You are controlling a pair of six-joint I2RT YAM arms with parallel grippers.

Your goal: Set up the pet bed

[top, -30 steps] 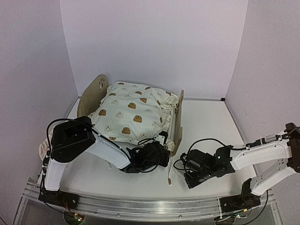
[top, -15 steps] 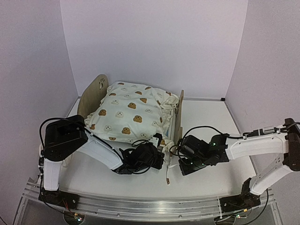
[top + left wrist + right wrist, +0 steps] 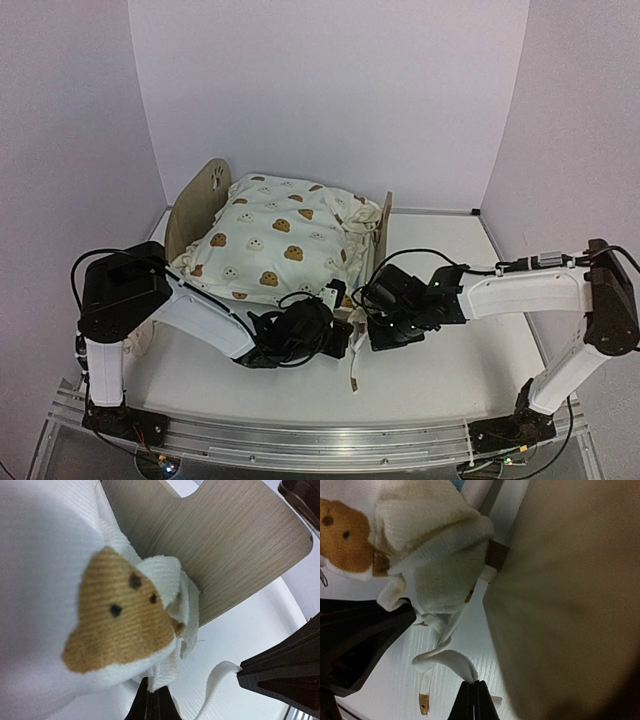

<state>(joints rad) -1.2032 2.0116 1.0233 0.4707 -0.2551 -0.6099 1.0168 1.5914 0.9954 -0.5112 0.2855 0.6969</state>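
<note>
Looking across from behind the two arm bases, I see both arms bent low over the white table [image 3: 450, 385], meeting just in front of the bed's near right corner. The left gripper [image 3: 336, 330] points toward 3 o'clock with its jaws pressed fully together. In its wrist view a corner of the cream bear-print quilt [image 3: 280, 235] hangs right down to the fingertips [image 3: 150, 707], but I cannot tell whether any cloth is nipped between them. The right gripper [image 3: 370, 326] faces it, pointing toward 9 o'clock, jaws likewise closed tight. A white tie [image 3: 445, 661] loops down to its tips, and I cannot tell if it is caught there. The two grippers sit just beside each other. At 6 o'clock of them, one end of a tie lies flat on the table.

Beyond, toward 12 o'clock, the pet bed [image 3: 381, 262] stands on the far-left part of the table, with its footboard [image 3: 215, 545] at 3 o'clock and its rounded headboard [image 3: 197, 205] at 9 o'clock. The quilt lies heaped over the frame, bunched up against the footboard.
</note>
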